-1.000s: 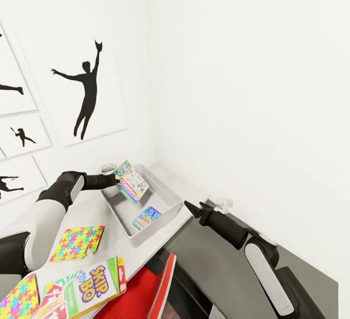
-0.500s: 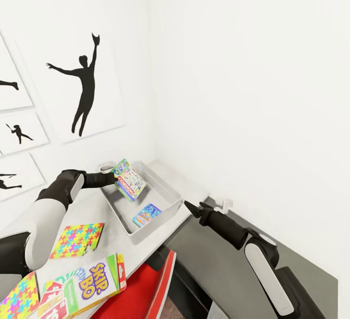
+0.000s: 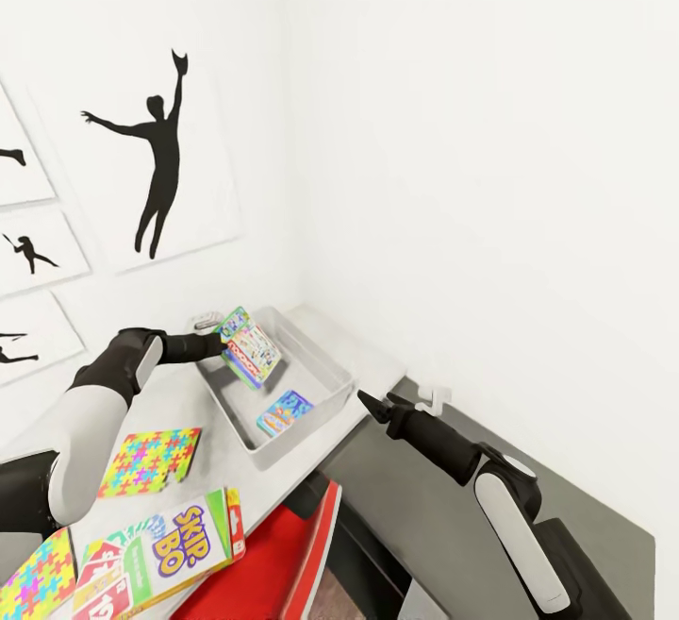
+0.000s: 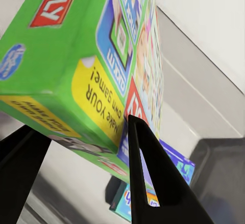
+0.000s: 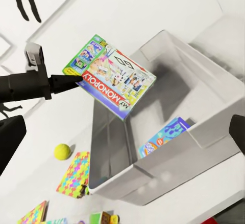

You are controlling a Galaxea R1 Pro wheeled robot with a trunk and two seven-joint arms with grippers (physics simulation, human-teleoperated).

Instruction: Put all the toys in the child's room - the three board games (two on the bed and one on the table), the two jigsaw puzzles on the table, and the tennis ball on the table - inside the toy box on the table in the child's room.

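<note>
Games: I count three flat printed boxes, green one (image 3: 249, 348) clamped in my left gripper (image 3: 226, 346); right gripper (image 3: 366, 400) fingers' state unclear.

The scene is seen from the head camera high above, looking down over both arms toward the far corner of the surface (image 3: 179, 393), where the toy box (image 3: 325, 370) sits. The left wrist camera is set very close, looking along its jaws at the green-edged game box (image 4: 92, 65), with the toy box (image 4: 204, 106) behind. From the right wrist camera, farther off, the same game box (image 5: 112, 78) and toy box (image 5: 214, 81) are viewed, shared by all three views.
</note>
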